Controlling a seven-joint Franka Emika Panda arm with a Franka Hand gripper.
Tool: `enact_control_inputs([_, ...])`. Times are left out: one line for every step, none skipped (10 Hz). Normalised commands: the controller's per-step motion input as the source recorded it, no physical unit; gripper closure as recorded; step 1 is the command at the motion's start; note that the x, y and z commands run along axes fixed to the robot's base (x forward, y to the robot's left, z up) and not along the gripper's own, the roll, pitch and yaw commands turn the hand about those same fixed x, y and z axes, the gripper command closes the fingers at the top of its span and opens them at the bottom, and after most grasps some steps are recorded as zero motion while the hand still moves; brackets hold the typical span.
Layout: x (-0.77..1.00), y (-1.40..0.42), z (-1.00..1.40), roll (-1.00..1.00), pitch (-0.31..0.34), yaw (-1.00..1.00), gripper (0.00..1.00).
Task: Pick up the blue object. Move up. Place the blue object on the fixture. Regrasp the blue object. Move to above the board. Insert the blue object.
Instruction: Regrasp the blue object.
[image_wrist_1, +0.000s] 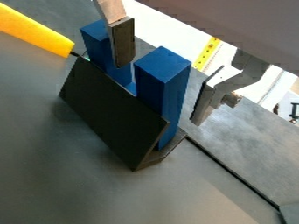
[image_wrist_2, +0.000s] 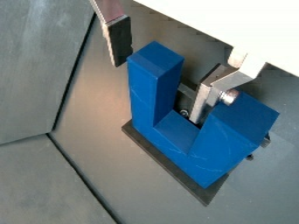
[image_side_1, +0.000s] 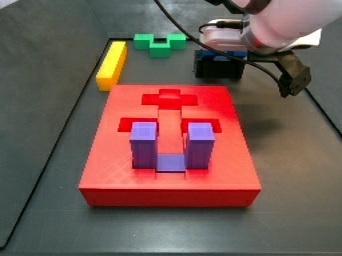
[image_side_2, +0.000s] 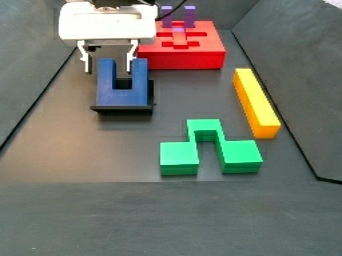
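**Claw poised over the blue block on the fixture: square up before closing**

The claw (image_side_2: 108, 57) hangs just above the blue block (image_side_2: 120, 82), its two silver fingers apart and gripping nothing. In both wrist views one finger (image_wrist_2: 118, 40) stands outside one prong while another (image_wrist_2: 218, 90) sits down in the notch between the prongs, so the jaws straddle a single prong without yet pressing on it. The blue block rests prongs-up against the fixture (image_wrist_1: 114, 116), leaning on its dark sloped face, with the base plate showing under it.

The step in hand looks like the regrasp. To do it well, the claw should probably settle lower so the pads cover a good stretch of the prong, stay centred on it, and close slowly so the block is not pushed sideways off the fixture. A skewed grip here would likely spoil the later fit.

From the fixture, the red board (image_side_2: 186, 47) lies just beyond, already carrying a purple block (image_side_1: 167, 144). The yellow bar (image_side_2: 255, 100) and green block (image_side_2: 207, 146) lie well apart from the fixture.
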Motion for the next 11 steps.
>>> enact_control_inputs([0.0, 0.0, 0.0, 0.0, 0.0, 0.0, 0.0])
enact_control_inputs([0.0, 0.0, 0.0, 0.0, 0.0, 0.0, 1.0])
enact_control_inputs([0.0, 0.0, 0.0, 0.0, 0.0, 0.0, 1.0])
enact_control_inputs([0.0, 0.0, 0.0, 0.0, 0.0, 0.0, 1.0])
enact_control_inputs([0.0, 0.0, 0.0, 0.0, 0.0, 0.0, 1.0])
enact_control_inputs([0.0, 0.0, 0.0, 0.0, 0.0, 0.0, 1.0])
enact_control_inputs([0.0, 0.0, 0.0, 0.0, 0.0, 0.0, 1.0])
enact_control_inputs([0.0, 0.0, 0.0, 0.0, 0.0, 0.0, 1.0])
enact_control_inputs([0.0, 0.0, 0.0, 0.0, 0.0, 0.0, 1.0])
enact_control_inputs([0.0, 0.0, 0.0, 0.0, 0.0, 0.0, 1.0])
enact_control_inputs([0.0, 0.0, 0.0, 0.0, 0.0, 0.0, 1.0])
